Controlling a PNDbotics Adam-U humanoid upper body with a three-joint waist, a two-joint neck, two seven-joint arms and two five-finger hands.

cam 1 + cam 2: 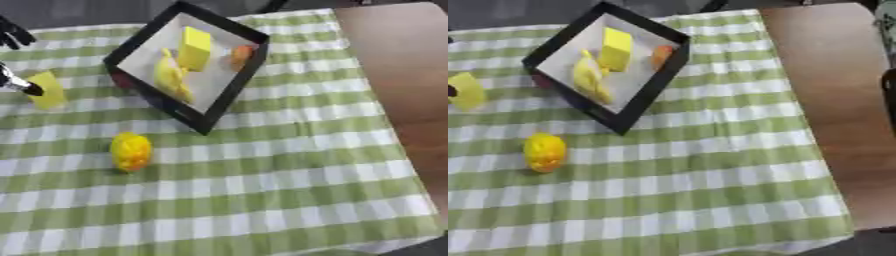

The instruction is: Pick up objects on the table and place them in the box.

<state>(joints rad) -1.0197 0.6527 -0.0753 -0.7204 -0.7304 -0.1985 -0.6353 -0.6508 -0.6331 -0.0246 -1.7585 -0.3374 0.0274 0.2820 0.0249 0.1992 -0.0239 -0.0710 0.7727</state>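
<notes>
Left robot hand (16, 82) at table edge, touching yellow block (47, 91)

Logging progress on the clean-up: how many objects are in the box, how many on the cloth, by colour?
In the box: yellow 2 (block, bananas), orange 1 (small object).
On the cloth: yellow 2 (round object, block).
Total: 5

Surface: a brown wooden tabletop (833, 100) was seen at right | Cover: a green-and-white checked cloth (262, 200) was spread over it | Light: even.
</notes>
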